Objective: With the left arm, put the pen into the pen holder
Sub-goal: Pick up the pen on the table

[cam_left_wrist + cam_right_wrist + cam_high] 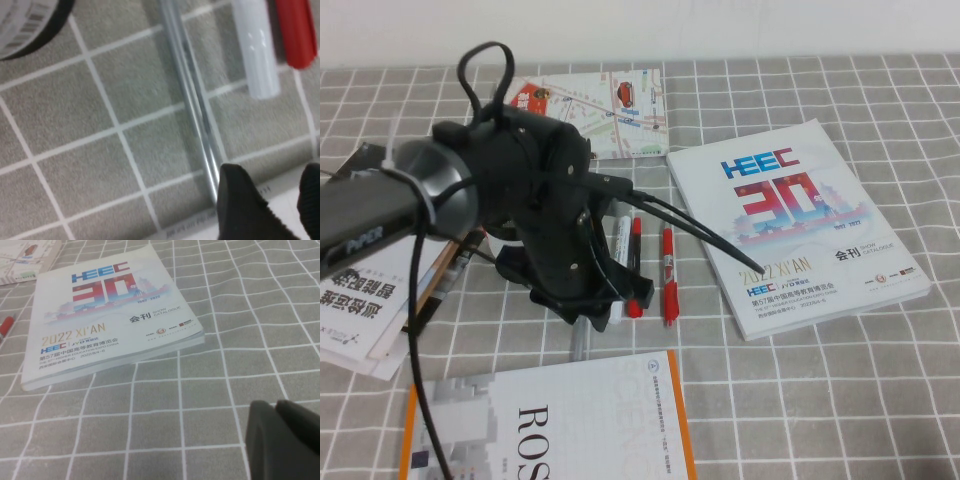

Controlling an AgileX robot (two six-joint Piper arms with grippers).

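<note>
1. The left gripper [277,200] hangs low over the middle of the table, among the pens. Its two dark fingertips stand apart with a clear gap and hold nothing.
2. The pen [187,85] lies flat on the grey checked tablecloth [60,145]. One end reaches the outer edge of one fingertip [240,205], so the pen seems to sit beside the gap, not in it.
3. Risk: closing from here would likely pinch air, or nudge the slim pen and roll it away.
4. Risk: the white marker [255,50] and a red pen [295,30] lie just beside it, so a shifted grip could catch one instead.
5. Risk: a grip at the pen's very end could let it swing and miss the pen holder [20,25], which stands near the pen's far end.
6. The right gripper [285,440] is closed and empty, over bare cloth near the HEEC catalogue [100,315].
</note>
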